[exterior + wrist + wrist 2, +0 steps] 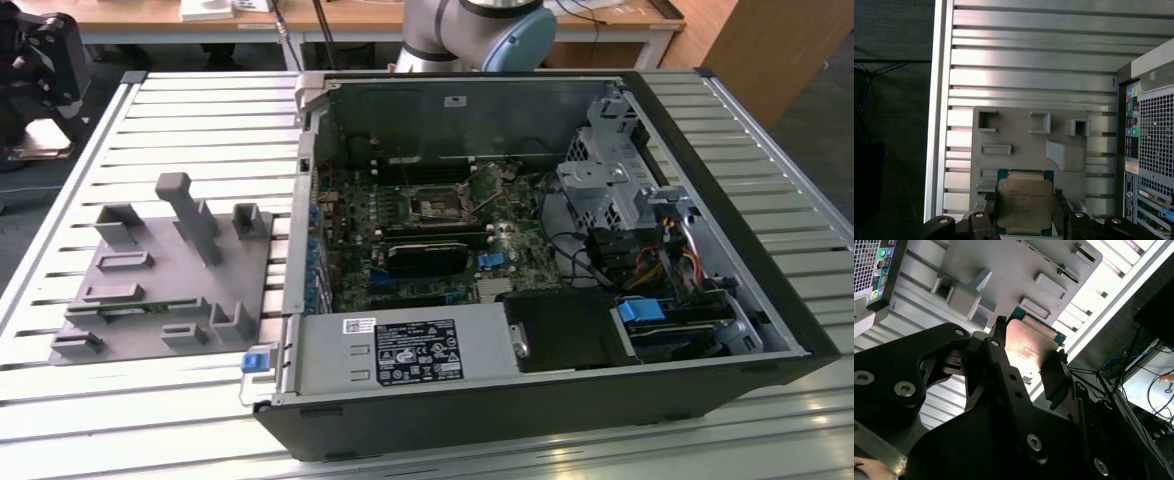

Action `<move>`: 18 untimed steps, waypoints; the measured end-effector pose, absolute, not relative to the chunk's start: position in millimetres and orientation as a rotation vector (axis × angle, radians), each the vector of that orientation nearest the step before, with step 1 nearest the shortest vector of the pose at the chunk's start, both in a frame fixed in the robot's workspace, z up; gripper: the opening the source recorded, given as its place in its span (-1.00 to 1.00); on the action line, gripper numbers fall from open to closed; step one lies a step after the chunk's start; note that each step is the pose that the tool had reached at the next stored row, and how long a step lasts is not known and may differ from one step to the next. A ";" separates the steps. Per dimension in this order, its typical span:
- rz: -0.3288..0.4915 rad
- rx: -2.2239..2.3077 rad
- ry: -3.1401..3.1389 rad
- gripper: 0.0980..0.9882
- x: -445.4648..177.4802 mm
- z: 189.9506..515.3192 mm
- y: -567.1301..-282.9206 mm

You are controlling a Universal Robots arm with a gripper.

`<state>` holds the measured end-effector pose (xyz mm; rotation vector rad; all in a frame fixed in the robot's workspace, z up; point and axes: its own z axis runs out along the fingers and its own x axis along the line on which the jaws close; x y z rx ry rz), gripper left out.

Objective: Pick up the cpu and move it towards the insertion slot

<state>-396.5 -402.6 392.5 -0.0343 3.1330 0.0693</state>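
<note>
The cpu (1024, 207) is a small square chip with a silvery top and a green rim, and in both wrist views it sits between my gripper's two black fingers. My gripper (1024, 196) is shut on it, one finger on each of two opposite edges. In the second wrist view the cpu (1026, 351) shines in the gripper (1030, 337), held in the air above the grey plastic fixture (1004, 270). In the exterior view the insertion slot (438, 205), a square socket, lies on the motherboard inside the open computer case (534, 400).
The grey fixture (160, 270) lies on the slatted metal table (200, 110) at the exterior view's left, with upright posts and a thin green strip (134, 310) in it. The case's rear panel (1149, 150) stands beside it. The arm's base (481, 30) rises behind the case.
</note>
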 end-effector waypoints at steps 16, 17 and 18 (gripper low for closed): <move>0.069 -0.035 3.133 -0.04 -382.9 392.5 -402.6; 0.069 -0.035 3.133 -0.04 -382.1 392.4 -402.6; 0.069 -0.035 3.133 -0.04 -381.4 392.5 -402.6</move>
